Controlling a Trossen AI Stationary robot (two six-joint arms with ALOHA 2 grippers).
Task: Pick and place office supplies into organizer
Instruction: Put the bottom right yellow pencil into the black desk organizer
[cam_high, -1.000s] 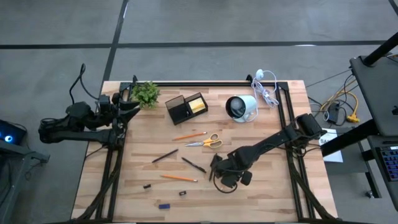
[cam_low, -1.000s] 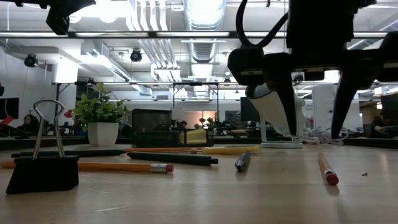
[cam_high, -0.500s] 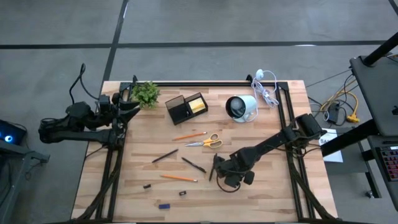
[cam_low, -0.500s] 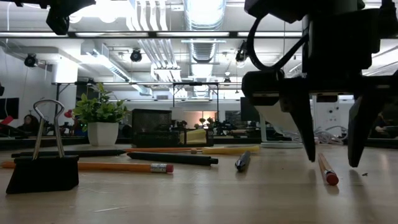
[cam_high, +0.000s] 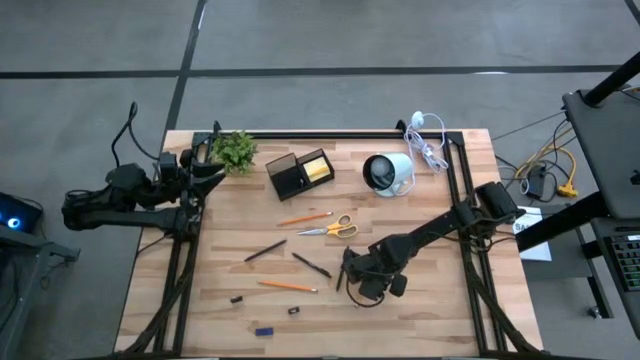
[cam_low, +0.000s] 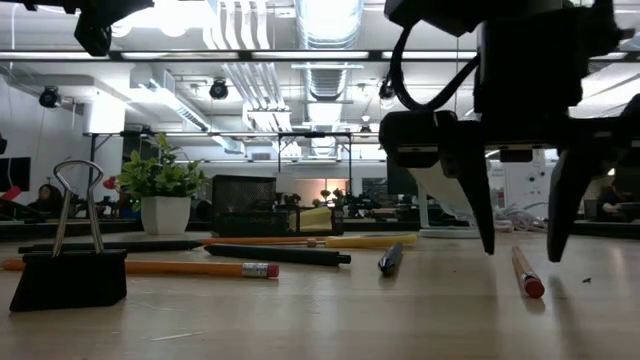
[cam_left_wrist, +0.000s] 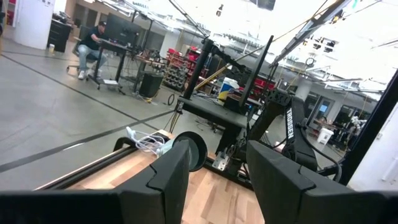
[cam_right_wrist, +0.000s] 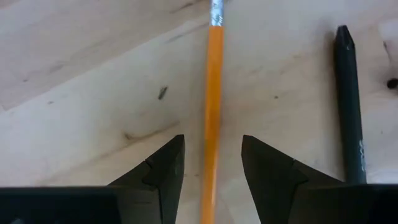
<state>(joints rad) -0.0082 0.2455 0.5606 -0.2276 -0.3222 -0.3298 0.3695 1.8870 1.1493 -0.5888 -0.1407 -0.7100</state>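
Item: thin orange wooden pencil (cam_right_wrist: 212, 106) with a metal ferrule, lying flat on the table between the open fingers of the right gripper (cam_right_wrist: 211, 162). Its long axis runs straight out from the gripper, ferrule end away from the wrist. Neither finger touches it; nothing is held. In the low view the same pencil (cam_low: 526, 271) points its reddish eraser end toward the camera, the right gripper (cam_low: 520, 215) straddling it just above the wood.

Beside it: a dark pen (cam_right_wrist: 349, 106), roughly parallel, just apart.

Black rectangular divided organizer (cam_high: 300, 173) stands at the table's far side, well apart, a yellow sticky-note block (cam_high: 318, 169) inside.

Left gripper (cam_left_wrist: 217, 180) waits at the table's left edge, fingers parted, empty.

Surface: light wooden butcher-block tabletop (cam_high: 420, 305), black-framed. Room: open workshop, grey floor, ceiling ducts and lights.

Writing: "TROSSEN" on the distant arm (cam_left_wrist: 289, 124).
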